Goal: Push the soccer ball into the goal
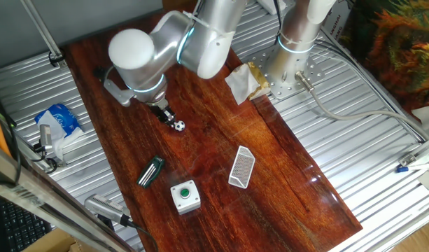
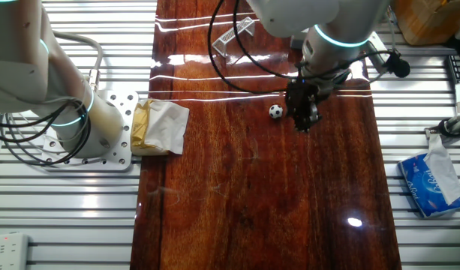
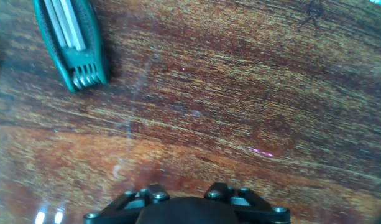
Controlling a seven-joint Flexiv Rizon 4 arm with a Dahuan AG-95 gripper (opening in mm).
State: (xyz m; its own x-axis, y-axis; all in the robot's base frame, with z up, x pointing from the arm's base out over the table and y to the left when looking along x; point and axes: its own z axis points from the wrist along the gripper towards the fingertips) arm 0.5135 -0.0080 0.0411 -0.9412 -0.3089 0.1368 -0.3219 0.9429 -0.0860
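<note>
The soccer ball (image 1: 178,125), tiny and white with black patches, lies on the wooden table; it also shows in the other fixed view (image 2: 275,112). My gripper (image 1: 168,116) points down just beside the ball, on the side away from the goal, its tips low near the wood (image 2: 305,124). Its fingers are about half open and hold nothing. The goal (image 1: 241,167), a small white mesh frame, lies further along the table; it also shows at the far end in the other fixed view (image 2: 233,36). The hand view shows only wood, a green folding hex key set and the gripper's base; the ball is out of it.
A dark green folding hex key set and a white box with a green button (image 1: 185,196) lie near the table's front. Crumpled paper (image 1: 242,82) sits by the second arm's base (image 1: 287,66). A tissue pack (image 2: 428,184) lies off the table.
</note>
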